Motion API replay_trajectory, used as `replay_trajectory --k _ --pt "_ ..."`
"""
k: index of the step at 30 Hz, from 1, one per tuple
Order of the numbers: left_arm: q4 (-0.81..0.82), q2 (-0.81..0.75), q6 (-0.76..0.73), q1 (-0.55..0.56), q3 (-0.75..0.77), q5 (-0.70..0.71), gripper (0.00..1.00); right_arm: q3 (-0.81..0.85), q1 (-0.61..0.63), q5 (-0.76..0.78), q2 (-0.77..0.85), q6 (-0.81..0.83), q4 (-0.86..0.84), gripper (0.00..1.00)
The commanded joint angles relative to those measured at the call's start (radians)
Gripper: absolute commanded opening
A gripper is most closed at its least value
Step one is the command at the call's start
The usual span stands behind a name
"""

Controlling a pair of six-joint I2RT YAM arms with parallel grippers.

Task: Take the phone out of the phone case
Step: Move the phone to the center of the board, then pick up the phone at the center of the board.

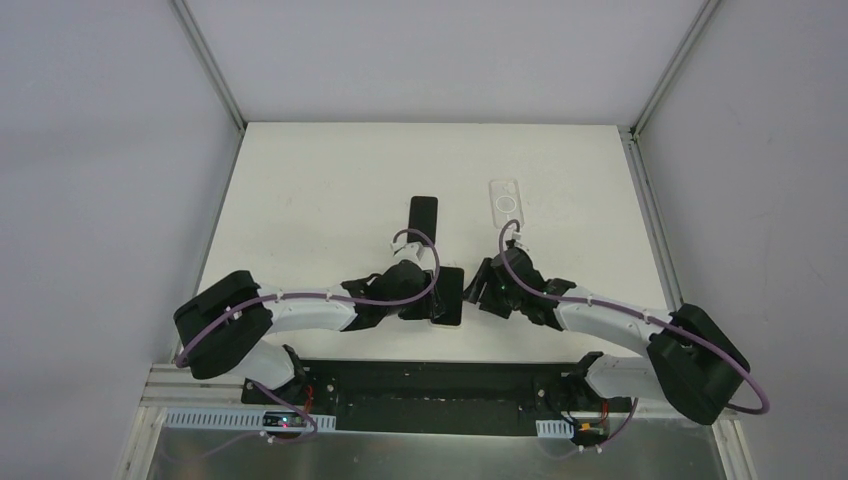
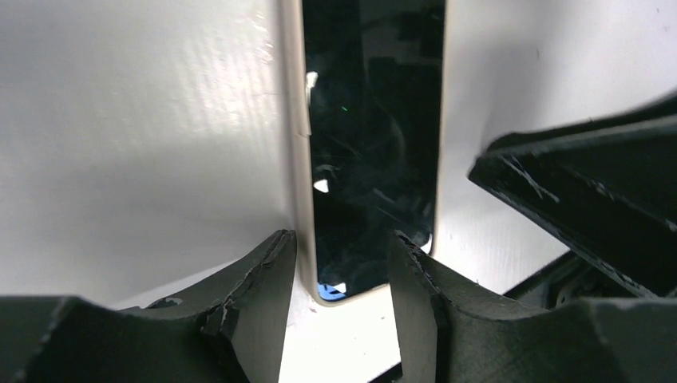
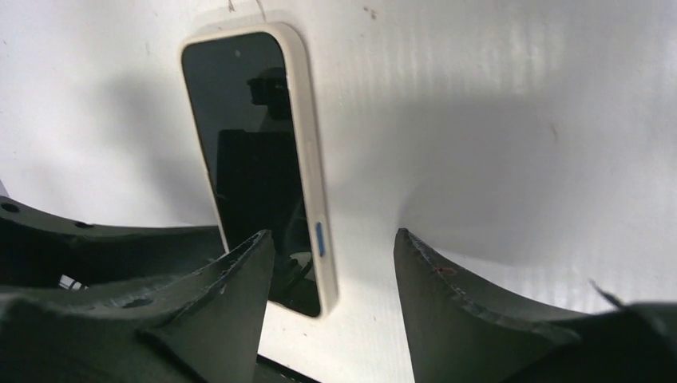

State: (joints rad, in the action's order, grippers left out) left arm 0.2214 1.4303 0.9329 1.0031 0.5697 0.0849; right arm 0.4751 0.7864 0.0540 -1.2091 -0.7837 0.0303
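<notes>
A phone in a cream case (image 1: 450, 292) lies flat, screen up, near the table's front edge between my two grippers. In the left wrist view the cased phone (image 2: 371, 144) runs away from the camera. My left gripper (image 2: 342, 239) is open over its near end, one finger beside the case's left edge and the other over the screen. In the right wrist view the cased phone (image 3: 251, 159) shows a blue side button. My right gripper (image 3: 335, 235) is open and empty, its left finger by the phone's near corner. From above, the left gripper (image 1: 430, 297) and right gripper (image 1: 478, 288) flank the phone.
A bare black phone (image 1: 424, 214) lies behind on the white table (image 1: 300, 200). A pale empty case (image 1: 506, 203) lies to its right. The right gripper's dark body (image 2: 583, 183) shows at the right of the left wrist view. Grey walls enclose the table.
</notes>
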Motion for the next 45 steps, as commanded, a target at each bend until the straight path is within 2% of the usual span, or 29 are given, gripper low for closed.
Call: replay_trajectory --k 1,15,18,22,26,31,35,39,42,44,45 --pt "0.006 0.031 -0.039 0.019 0.016 -0.048 0.45 0.039 -0.011 -0.043 -0.084 -0.009 -0.018 0.59" --pt "0.041 0.105 -0.099 0.047 0.113 -0.110 0.42 0.116 -0.018 -0.078 -0.174 0.028 0.004 0.57" --pt "0.042 0.089 -0.092 0.049 0.106 -0.078 0.42 0.134 -0.022 -0.060 -0.162 0.049 0.058 0.57" --pt "0.041 -0.061 -0.080 0.048 -0.011 0.052 0.47 0.126 -0.025 0.002 -0.046 0.099 0.158 0.58" --pt "0.039 -0.268 -0.055 0.047 -0.151 0.187 0.55 0.128 -0.011 0.020 0.114 0.199 0.262 0.65" --pt "0.012 -0.446 0.014 0.046 -0.258 0.310 0.62 0.191 0.088 0.102 0.197 0.365 0.355 0.71" --pt "0.004 -0.532 0.099 0.046 -0.342 0.414 0.69 0.259 0.168 0.254 0.104 0.410 0.400 0.73" --pt "0.004 -0.610 0.135 0.046 -0.405 0.465 0.81 0.346 0.174 0.192 -0.026 0.454 0.456 0.74" --pt "0.003 -0.681 0.142 0.046 -0.436 0.468 0.86 0.380 0.175 0.138 -0.096 0.474 0.441 0.76" --pt "0.001 -0.722 0.139 0.047 -0.450 0.452 0.89 0.403 0.175 0.115 -0.142 0.486 0.428 0.83" --pt "0.000 -0.739 0.130 0.046 -0.453 0.439 0.91 0.417 0.176 0.103 -0.169 0.493 0.430 0.94"
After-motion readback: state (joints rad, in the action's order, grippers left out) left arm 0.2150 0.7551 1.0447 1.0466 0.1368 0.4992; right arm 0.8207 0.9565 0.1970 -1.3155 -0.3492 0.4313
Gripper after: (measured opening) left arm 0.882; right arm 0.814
